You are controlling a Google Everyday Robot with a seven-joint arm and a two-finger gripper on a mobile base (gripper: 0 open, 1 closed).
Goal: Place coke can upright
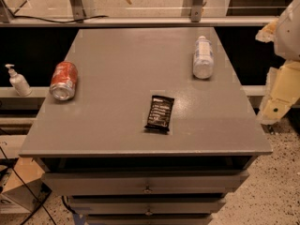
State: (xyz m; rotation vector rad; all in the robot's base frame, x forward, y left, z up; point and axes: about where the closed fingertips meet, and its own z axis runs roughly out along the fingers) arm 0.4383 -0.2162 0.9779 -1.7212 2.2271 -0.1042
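Observation:
The coke can is red-orange with a silver end rim. It lies on its side near the left edge of the grey table top, with its silver end facing me. My gripper shows as cream-coloured parts on the white arm at the frame's right edge. It is beyond the table's right side, far from the can, and holds nothing that I can see.
A clear plastic bottle with a white label lies on its side at the back right. A black snack wrapper lies flat near the middle front. A pump bottle stands on a ledge to the left. Drawers are below the top.

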